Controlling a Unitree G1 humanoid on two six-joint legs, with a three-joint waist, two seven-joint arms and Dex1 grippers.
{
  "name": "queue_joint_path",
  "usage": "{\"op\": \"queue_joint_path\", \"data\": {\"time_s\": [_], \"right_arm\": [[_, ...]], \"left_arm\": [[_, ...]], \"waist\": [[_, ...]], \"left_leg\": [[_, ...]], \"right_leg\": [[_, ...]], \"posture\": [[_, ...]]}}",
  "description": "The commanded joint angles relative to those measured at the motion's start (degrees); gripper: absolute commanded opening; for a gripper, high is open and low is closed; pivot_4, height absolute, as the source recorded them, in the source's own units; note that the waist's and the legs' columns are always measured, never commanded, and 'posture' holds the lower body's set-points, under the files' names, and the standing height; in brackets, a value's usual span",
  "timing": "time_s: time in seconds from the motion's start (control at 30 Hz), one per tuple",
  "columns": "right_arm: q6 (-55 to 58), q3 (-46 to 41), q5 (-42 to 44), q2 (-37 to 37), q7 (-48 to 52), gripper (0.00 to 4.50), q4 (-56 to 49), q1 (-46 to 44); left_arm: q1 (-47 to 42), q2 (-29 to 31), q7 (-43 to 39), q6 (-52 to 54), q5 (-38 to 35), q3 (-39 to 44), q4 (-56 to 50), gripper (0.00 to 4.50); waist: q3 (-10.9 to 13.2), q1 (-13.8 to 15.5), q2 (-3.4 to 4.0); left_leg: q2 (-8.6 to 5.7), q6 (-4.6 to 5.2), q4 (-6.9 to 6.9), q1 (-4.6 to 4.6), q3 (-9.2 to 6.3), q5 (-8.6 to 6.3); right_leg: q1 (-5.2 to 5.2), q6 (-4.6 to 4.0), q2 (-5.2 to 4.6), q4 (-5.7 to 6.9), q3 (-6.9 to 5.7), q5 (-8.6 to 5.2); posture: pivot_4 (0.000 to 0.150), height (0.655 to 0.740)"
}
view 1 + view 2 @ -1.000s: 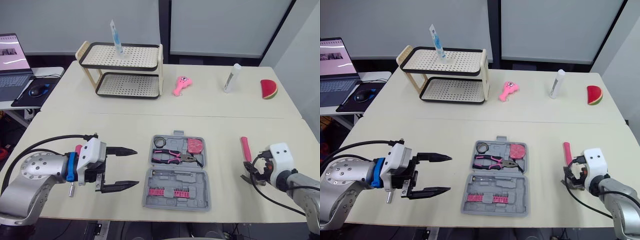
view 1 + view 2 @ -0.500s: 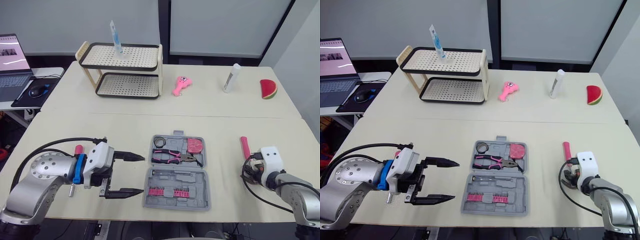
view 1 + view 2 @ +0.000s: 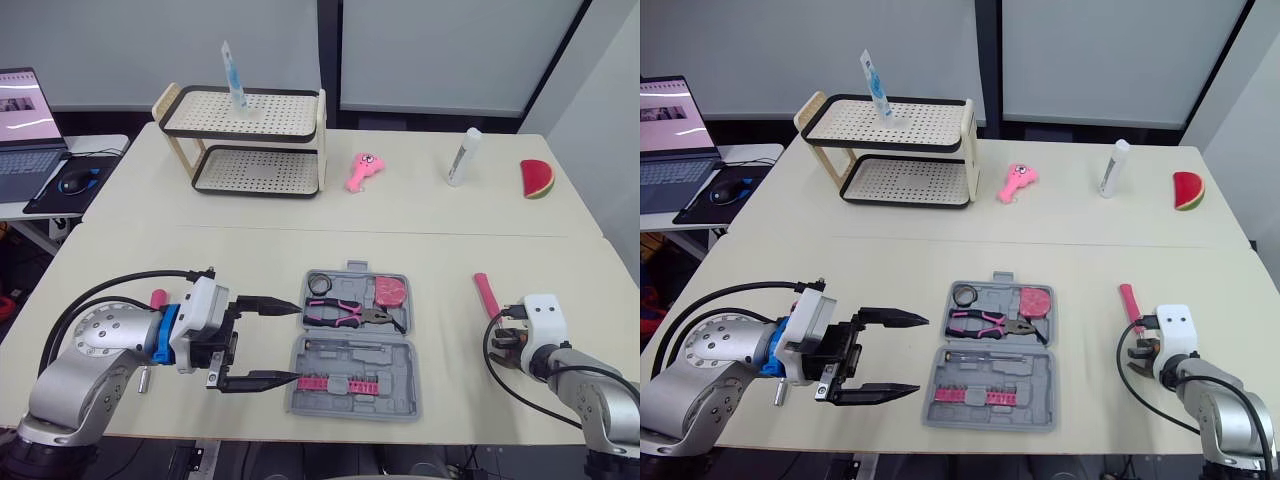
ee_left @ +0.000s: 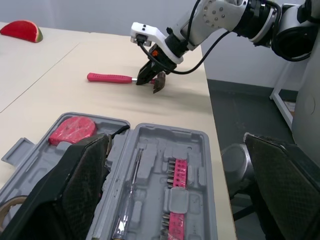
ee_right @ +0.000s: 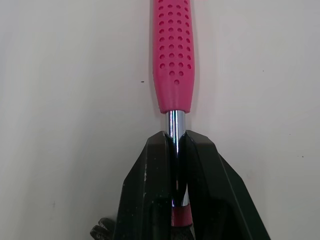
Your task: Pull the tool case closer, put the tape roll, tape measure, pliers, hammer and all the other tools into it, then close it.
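The tool case (image 3: 352,372) lies open at lower centre of the head view, with the tape roll (image 3: 319,284), pliers (image 3: 345,314) and tape measure (image 3: 390,290) in its far half. The left gripper (image 3: 297,343) sits at its left edge. The hammer (image 3: 486,294) lies on the table (image 3: 250,260) at lower right, and a rack (image 3: 245,140) stands far back at upper left.

The hammer (image 5: 172,55) has a pink grip, dimpled and matt, rubber or soft plastic as far as I can tell, on a glossy chromed metal shaft. My right fingers (image 5: 145,200) are black, matt, faintly grainy plastic. The case (image 4: 197,150) is grey, matt moulded plastic. The table (image 5: 75,100) is smooth, pale and matt.
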Motion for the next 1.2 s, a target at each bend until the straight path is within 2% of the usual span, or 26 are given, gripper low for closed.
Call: {"op": "queue_joint_path", "data": {"time_s": [0.03,0.23,0.4,0.5,0.67,0.8,0.87,1.0,1.2], "right_arm": [[-2.1,-1.5,0.0,-0.1,0.0,0.17,-0.2,0.6],[-4.3,-0.5,0.2,-5.1,4.2,0.17,-4.5,2.2],[-4.9,3.1,1.0,-15.6,12.3,0.17,-11.0,3.6],[-6.3,6.3,1.0,-24.4,18.6,0.17,-15.3,3.0],[-9.8,11.2,1.4,-36.6,28.4,0.17,-19.9,-0.8],[-9.7,19.2,2.9,-42.3,35.6,0.17,-24.0,-10.0],[-8.9,24.5,2.4,-42.4,37.1,0.17,-25.3,-14.7],[-2.2,35.7,2.3,-37.1,37.0,0.17,-27.6,-25.9],[4.5,48.8,0.5,-30.2,34.3,0.17,-28.9,-33.6]], "left_arm": [[-0.5,0.1,-0.6,-0.8,-1.2,0.5,-1.6,4.5],[0.0,1.3,-2.6,-3.2,1.0,0.9,0.5,4.5],[1.5,3.1,-4.5,-5.8,3.2,1.5,2.8,4.5],[1.9,3.6,-5.4,-7.7,4.3,1.9,4.4,4.5],[2.9,4.7,-6.7,-10.0,5.6,2.3,6.1,4.5],[5.0,6.9,-8.6,-11.7,7.0,3.0,6.8,4.5],[5.8,8.2,-9.5,-12.2,7.6,3.0,6.9,4.5],[6.5,11.0,-11.1,-12.1,8.9,2.3,6.9,4.5],[6.1,12.2,-11.7,-12.9,11.0,1.6,7.9,4.5]], "waist": [[0.0,0.0,0.0],[0.1,0.0,0.12],[0.1,-0.2,0.35],[0.1,-0.3,0.39],[0.1,-0.2,0.35],[0.1,-0.3,0.36],[0.1,-0.2,0.35],[0.2,-0.1,0.31],[0.2,0.3,0.33]], "left_leg": [[0.0,0.0,0.0,0.0,0.0,0.0],[-0.01,0.0,0.01,-0.01,0.01,0.0],[0.0,0.01,0.0,0.02,0.01,0.0],[0.02,0.02,0.01,0.05,-0.03,0.01],[0.02,0.02,0.07,0.04,-0.03,0.01],[0.03,0.02,0.08,0.03,-0.03,0.01],[0.04,0.02,0.04,0.02,-0.02,0.01],[0.04,0.02,0.03,-0.08,-0.03,0.01],[0.02,0.02,0.03,-0.39,-0.06,0.01]], "right_leg": [[0.0,0.0,0.0,0.0,0.0,0.0],[-0.01,0.0,0.0,0.0,0.01,0.0],[-0.03,0.0,0.03,0.06,0.01,0.0],[-0.03,-0.01,0.07,0.08,0.01,0.0],[0.01,-0.01,0.05,0.07,-0.01,0.01],[-0.01,-0.02,0.04,0.06,0.0,0.01],[-0.07,-0.02,0.03,0.05,-0.01,0.0],[-0.18,-0.05,0.03,0.01,-0.02,-0.01],[-0.36,-0.06,-0.02,-0.01,-0.12,-0.01]], "posture": [[0.15,0.735],[0.15,0.735],[0.15,0.735],[0.15,0.735],[0.15,0.735],[0.15,0.735],[0.15,0.735],[0.15,0.735],[0.15,0.735]]}}
